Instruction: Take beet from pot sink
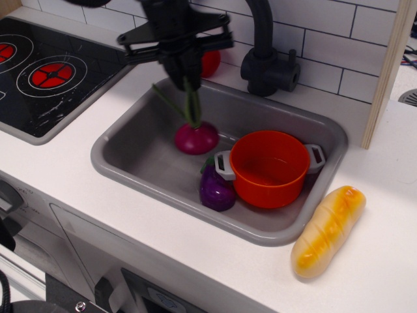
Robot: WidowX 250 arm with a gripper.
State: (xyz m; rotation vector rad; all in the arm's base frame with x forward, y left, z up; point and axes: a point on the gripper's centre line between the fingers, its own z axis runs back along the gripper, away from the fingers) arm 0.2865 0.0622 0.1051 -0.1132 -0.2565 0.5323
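My gripper [187, 83] is shut on the green stalks of the beet [196, 137], a round magenta root that hangs over the left-middle of the grey sink [137, 120]. I cannot tell whether the beet touches the sink floor. The orange-red pot [269, 167] with grey-white handles stands empty in the right part of the sink, to the right of the beet.
A purple eggplant [216, 188] lies against the pot's left handle. A dark faucet [267, 62] stands behind the sink, a red ball [210, 62] beside it. A yellow bread loaf [327, 229] lies on the counter right of the sink. A stovetop [52, 75] is at left.
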